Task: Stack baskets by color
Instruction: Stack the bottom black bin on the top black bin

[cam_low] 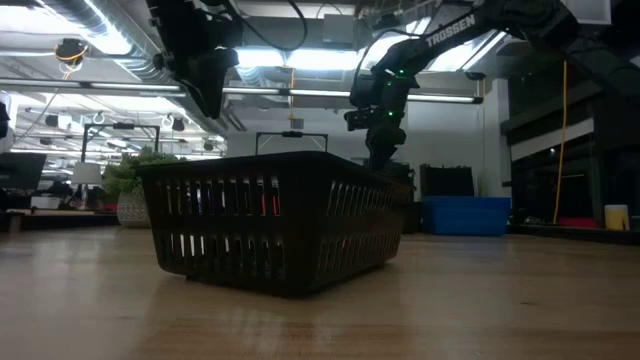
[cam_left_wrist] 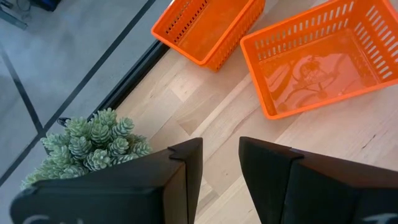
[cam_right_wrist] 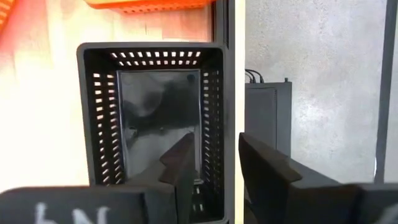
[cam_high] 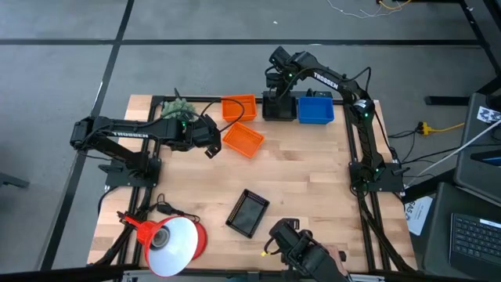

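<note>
Two orange baskets sit at the far left of centre, one (cam_high: 239, 108) by the far edge and one (cam_high: 243, 139) nearer, turned askew. A black basket (cam_high: 278, 108) and a blue basket (cam_high: 316, 110) stand on the wood by the far edge. Another black basket (cam_high: 248, 212) stands near the front. My right gripper (cam_right_wrist: 214, 177) hangs open over the far black basket (cam_right_wrist: 155, 118), its fingers on either side of the far long wall (cam_right_wrist: 227, 124); no touch shows. My left gripper (cam_left_wrist: 221, 180) is open over bare wood beside the nearer orange basket (cam_left_wrist: 323, 56).
A small green plant (cam_high: 177, 108) stands at the far left corner, close to my left gripper. A red-orange cone lamp (cam_high: 176, 241) lies at the near left corner. A dark device (cam_high: 301, 249) sits at the near edge. Bare wood lies in the table's middle and right.
</note>
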